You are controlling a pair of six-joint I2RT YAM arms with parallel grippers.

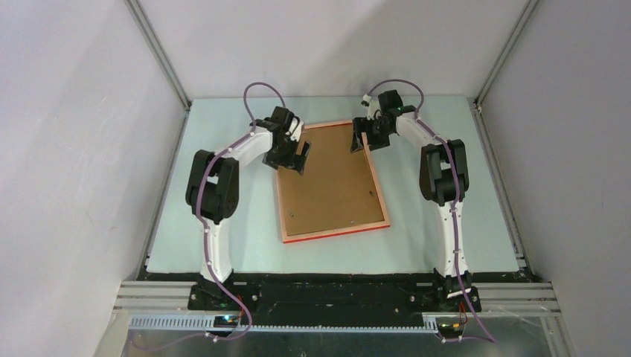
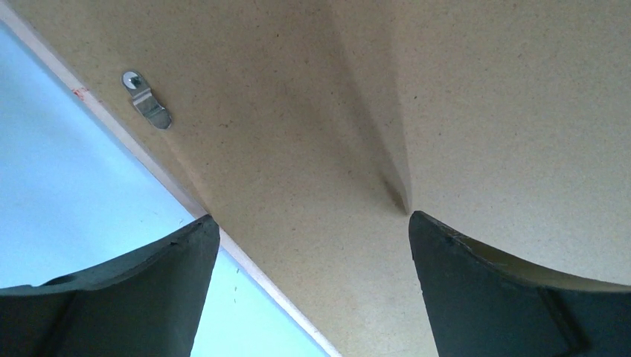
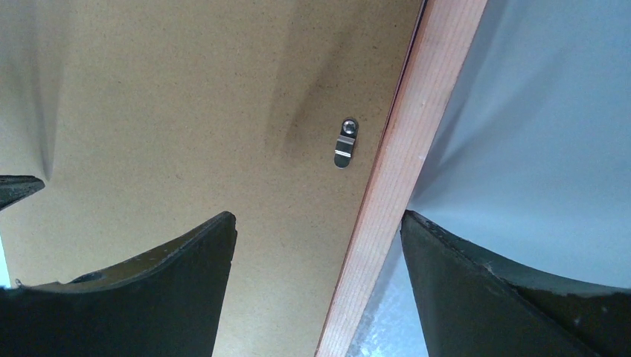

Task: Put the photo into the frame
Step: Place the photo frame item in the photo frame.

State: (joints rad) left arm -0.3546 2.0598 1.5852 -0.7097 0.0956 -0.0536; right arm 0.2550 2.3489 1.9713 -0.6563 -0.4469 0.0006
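Note:
The frame [image 1: 380, 195] lies face down on the table, its pale orange-pink back rim up and a red edge showing at the near side. The brown backing board [image 1: 331, 182] fills it. The photo is hidden. My left gripper [image 1: 295, 158] is open and empty over the frame's far left corner. In the left wrist view its jaws [image 2: 312, 219] straddle the pale rim [image 2: 260, 277] and the board [image 2: 298, 111]. My right gripper [image 1: 364, 139] is open and empty over the far right corner. In the right wrist view its jaws [image 3: 318, 217] straddle the rim [image 3: 417, 126].
Small metal clips sit on the backing board near the rim, one in the left wrist view [image 2: 146, 100] and one in the right wrist view [image 3: 344, 143]. The pale green table [image 1: 446, 186] is enclosed by white walls at left, right and back.

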